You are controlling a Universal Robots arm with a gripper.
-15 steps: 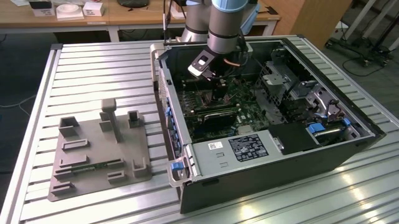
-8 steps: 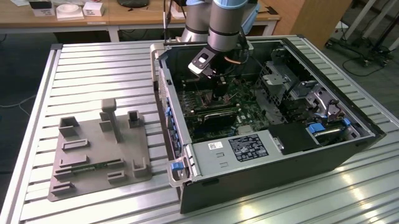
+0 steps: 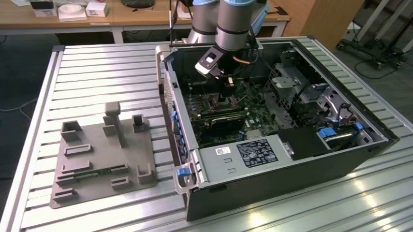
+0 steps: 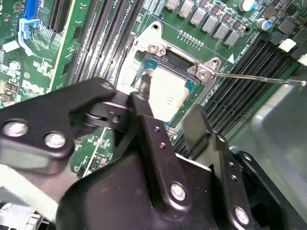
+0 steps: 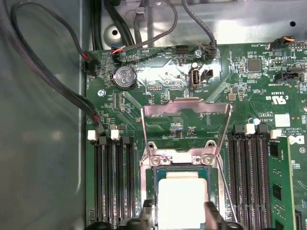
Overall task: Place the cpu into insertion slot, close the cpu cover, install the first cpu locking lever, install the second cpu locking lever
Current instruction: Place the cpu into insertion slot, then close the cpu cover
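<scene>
The cpu [image 5: 182,199] [image 4: 168,93], a silvery square chip, lies flat inside the insertion slot [image 5: 151,184] on the green board. My gripper [image 5: 178,213] [image 4: 168,110] [image 3: 228,92] hangs low over it. Its black fingertips [image 4: 141,100] straddle the chip on two opposite sides, set slightly wider than the chip. The cpu cover [image 5: 184,108], a silvery frame with a large window, stands swung up on its hinge at the slot's edge. A thin wire locking lever [image 4: 259,78] [image 5: 226,187] sticks out from the hinge side, unlatched.
Long black memory slots [image 5: 112,182] [image 5: 249,177] flank the socket. Cables [image 5: 57,81] run along the case wall. In the exterior view a grey power supply box [image 3: 248,152] fills the case's near end, and a grey fixture plate [image 3: 103,154] lies on the slatted table.
</scene>
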